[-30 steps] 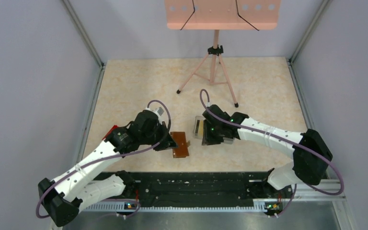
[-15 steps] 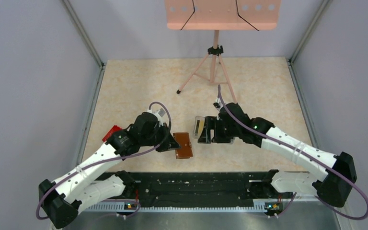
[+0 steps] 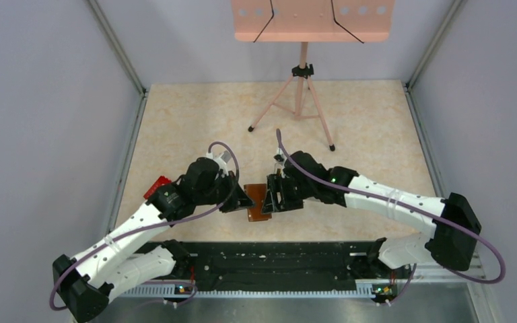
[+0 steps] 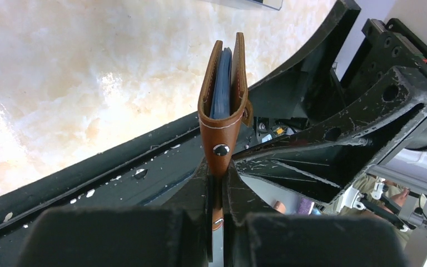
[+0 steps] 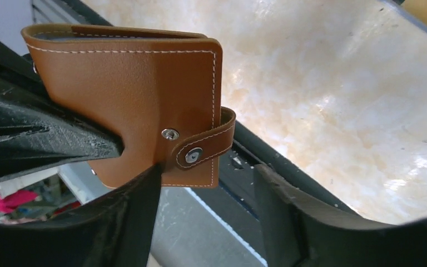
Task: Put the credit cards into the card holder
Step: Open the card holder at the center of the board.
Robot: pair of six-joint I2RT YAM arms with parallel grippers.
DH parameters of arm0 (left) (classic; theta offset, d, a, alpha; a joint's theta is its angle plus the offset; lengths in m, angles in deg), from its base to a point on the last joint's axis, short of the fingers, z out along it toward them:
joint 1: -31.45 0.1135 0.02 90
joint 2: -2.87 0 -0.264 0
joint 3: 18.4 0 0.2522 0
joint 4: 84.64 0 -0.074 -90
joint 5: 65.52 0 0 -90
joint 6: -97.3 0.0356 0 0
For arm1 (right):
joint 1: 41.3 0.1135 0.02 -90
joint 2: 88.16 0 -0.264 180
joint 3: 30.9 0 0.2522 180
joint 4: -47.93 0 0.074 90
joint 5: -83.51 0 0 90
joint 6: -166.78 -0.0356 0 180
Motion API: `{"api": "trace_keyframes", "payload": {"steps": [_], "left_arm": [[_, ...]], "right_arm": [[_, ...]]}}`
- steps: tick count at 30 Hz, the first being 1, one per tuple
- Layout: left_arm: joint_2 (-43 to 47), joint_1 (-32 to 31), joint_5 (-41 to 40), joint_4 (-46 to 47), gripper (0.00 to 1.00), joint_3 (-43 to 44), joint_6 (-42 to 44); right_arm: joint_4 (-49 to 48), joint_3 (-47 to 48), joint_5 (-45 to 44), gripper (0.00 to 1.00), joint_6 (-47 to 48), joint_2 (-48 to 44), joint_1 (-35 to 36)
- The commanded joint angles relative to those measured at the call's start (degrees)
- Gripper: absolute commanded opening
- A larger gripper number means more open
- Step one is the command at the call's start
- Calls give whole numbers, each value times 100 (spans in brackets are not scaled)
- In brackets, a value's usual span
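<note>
The card holder is a brown leather wallet with its snap tab unfastened. My left gripper is shut on its lower edge and holds it edge-up above the table. In the left wrist view the wallet stands edge-on, with dark blue-grey layers between its covers. My right gripper is open, right beside the wallet. In the right wrist view its fingers straddle the wallet's lower corner and snap tab, with a wide gap. No loose credit cards show.
A pink music stand on a tripod stands at the back centre. A black rail runs along the near edge. A red item lies beside the left arm. Grey walls enclose the table.
My right gripper has swung left from over the clear tray to the wallet's right side. My left gripper still holds the wallet in nearly the same place.
</note>
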Motion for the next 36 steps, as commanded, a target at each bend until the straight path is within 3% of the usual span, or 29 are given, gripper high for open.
{"api": "trace_keyframes", "payload": {"steps": [1,4,11,20,36], "left_arm": [[203,-28,48,333,0,-40,-62],[227,-29,35,298,0,-28,-68],[250,-31,57,297,0,-36,-76],[336,-35,159,388,0,-100,-97],[540,-36,124,385,0,-139,-79]], "right_arm": [[631,662,-959,57,-35,238,124],[964,764,-1474,48,-91,205,123],[615,518,-1391,35,-223,56,119],[-270,129,-955,28,-346,-106,54],[-490,-308,-495,28,-448,-479,-468]]}}
